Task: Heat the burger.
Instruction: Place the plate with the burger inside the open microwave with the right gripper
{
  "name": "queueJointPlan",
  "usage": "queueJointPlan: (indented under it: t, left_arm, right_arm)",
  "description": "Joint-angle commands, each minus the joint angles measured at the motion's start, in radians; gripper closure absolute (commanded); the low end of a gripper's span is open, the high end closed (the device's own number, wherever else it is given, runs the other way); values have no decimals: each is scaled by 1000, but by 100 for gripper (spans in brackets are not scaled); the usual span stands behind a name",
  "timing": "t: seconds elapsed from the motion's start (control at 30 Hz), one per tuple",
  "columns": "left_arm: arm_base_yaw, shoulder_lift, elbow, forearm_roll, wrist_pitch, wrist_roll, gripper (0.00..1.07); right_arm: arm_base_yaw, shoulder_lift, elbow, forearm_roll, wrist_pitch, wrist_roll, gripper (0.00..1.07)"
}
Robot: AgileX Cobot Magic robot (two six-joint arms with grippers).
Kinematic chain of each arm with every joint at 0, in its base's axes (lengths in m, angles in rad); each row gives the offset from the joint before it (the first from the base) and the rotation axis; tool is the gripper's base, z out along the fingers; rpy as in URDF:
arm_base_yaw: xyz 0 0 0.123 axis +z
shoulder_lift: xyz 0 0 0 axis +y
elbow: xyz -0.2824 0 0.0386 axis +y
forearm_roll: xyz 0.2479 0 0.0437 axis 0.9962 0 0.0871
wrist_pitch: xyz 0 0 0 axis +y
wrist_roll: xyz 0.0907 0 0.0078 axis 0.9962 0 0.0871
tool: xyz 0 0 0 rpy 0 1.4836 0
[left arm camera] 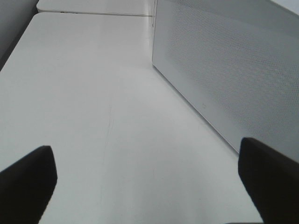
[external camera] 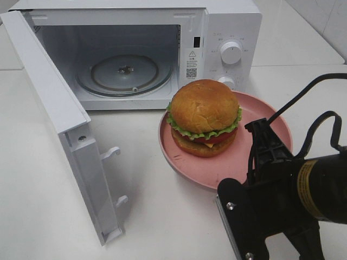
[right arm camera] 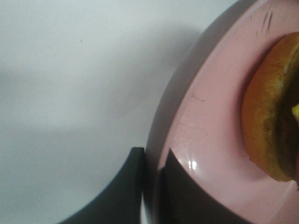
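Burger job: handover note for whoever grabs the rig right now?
Tools: left tool open, empty, over the table, beside what looks like the microwave door; right tool shut on the pink plate rim.
Things: burger on the plate, on the table in front of the microwave.
Done: door open, plate gripped.
Left to do: move plate and burger inside, release, shut door, start heating.

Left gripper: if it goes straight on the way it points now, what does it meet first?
Probably nothing: the open left gripper points along the table, with the door standing beside that line. Depth is unclear.
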Motion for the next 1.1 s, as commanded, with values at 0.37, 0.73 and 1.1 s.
queueJointPlan:
  t: [0.37, 0.73, 1.1]
  left_arm:
    - [3, -16, 0, -1, -15, 0, 9]
    - [3, -16, 0, -1, -15, 0, 9]
    - [3, -16, 0, -1, -15, 0, 9]
  right_arm:
    - [-213, -11, -56, 243, -199, -560, 104]
    - [-321, -11, -108, 689, -166, -1109, 104]
    - [-358, -11, -168, 889, -102, -1408, 104]
